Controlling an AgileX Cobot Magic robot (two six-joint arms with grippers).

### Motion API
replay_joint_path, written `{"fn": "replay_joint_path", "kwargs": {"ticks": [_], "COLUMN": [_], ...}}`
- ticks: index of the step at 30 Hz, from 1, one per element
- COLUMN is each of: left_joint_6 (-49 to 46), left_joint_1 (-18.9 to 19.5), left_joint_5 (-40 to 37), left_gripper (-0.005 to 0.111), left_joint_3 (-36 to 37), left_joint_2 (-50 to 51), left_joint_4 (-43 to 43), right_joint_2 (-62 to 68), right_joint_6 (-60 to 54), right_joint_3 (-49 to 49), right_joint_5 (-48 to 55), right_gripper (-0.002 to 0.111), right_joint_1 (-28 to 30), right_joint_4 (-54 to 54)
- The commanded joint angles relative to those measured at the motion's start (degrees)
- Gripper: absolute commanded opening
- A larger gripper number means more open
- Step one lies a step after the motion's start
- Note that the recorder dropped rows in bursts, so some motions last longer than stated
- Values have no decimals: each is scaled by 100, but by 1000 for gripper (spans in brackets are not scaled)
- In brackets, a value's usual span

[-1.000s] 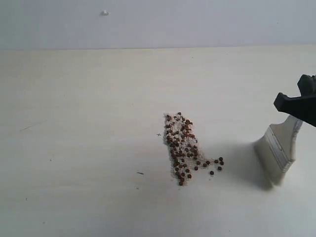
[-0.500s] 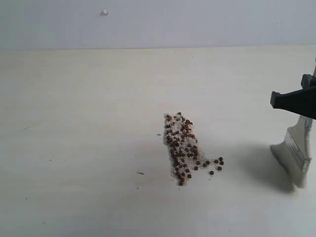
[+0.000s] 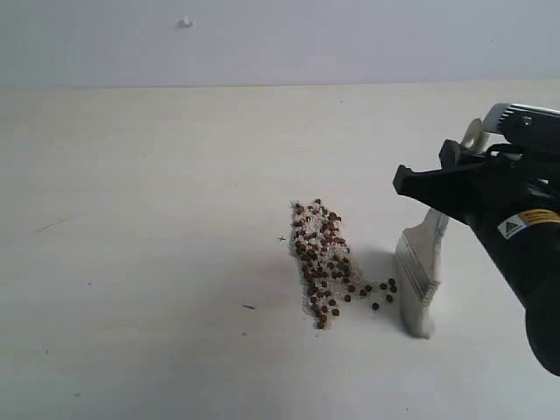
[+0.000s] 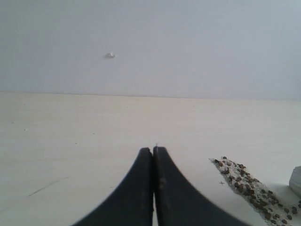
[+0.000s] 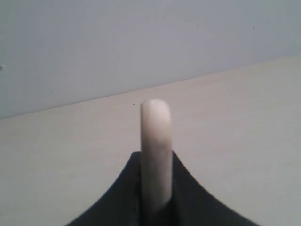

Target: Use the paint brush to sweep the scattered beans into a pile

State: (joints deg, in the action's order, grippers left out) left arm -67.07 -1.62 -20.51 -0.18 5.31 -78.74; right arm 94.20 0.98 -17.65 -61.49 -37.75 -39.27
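Observation:
The beans (image 3: 322,262) lie in a narrow elongated pile with whitish grains at the table's middle. A few stray beans (image 3: 381,293) trail off its near right side. My right gripper (image 3: 437,188) is shut on the cream handle of the paint brush (image 3: 418,276), whose bristles point down and stand just right of those strays. In the right wrist view the handle (image 5: 155,141) stands between the jaws of the right gripper (image 5: 155,162). My left gripper (image 4: 153,151) is shut and empty, with the pile (image 4: 247,186) off to one side of it. It is out of the exterior view.
The pale tabletop (image 3: 157,219) runs back to a grey wall, which carries a small white knob (image 3: 185,23). A faint dark mark (image 3: 249,307) lies near the pile's left. The right arm's black body (image 3: 525,254) fills the right edge.
My right gripper has carried the paint brush leftward, from the right edge to just beside the stray beans. The pile and the left gripper have not moved.

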Motion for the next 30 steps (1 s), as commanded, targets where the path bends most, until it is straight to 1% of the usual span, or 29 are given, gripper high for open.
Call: {"fn": "replay_joint_path", "kwargs": {"ticks": [1,5,9,15,22,30], "left_joint_6": [-26,-26,-26,-26,-26,-26], "left_joint_1": [-34,-34,-34,-34,-34,-34], "left_joint_5": [-17,-17,-17,-17,-17,-17], "left_gripper": [0,0,0,0,0,0], "left_joint_3": [18,18,18,18,18,18], "left_joint_2": [6,6,6,6,6,6], "left_joint_4": [1,1,1,1,1,1], "right_joint_2": [345,564,730,805,613,76], "right_joint_6": [463,584,962,1006,237,-194], "right_joint_3": [-235,-541,-734,-907,-907,-907], "right_joint_5": [338,583,593,696,658,620], "right_gripper": [0,0,0,0,0,0], "right_joint_1": [-27,-27,-27,-27,-27,-27], "right_joint_4": [477,560,744,804,374,374]}}
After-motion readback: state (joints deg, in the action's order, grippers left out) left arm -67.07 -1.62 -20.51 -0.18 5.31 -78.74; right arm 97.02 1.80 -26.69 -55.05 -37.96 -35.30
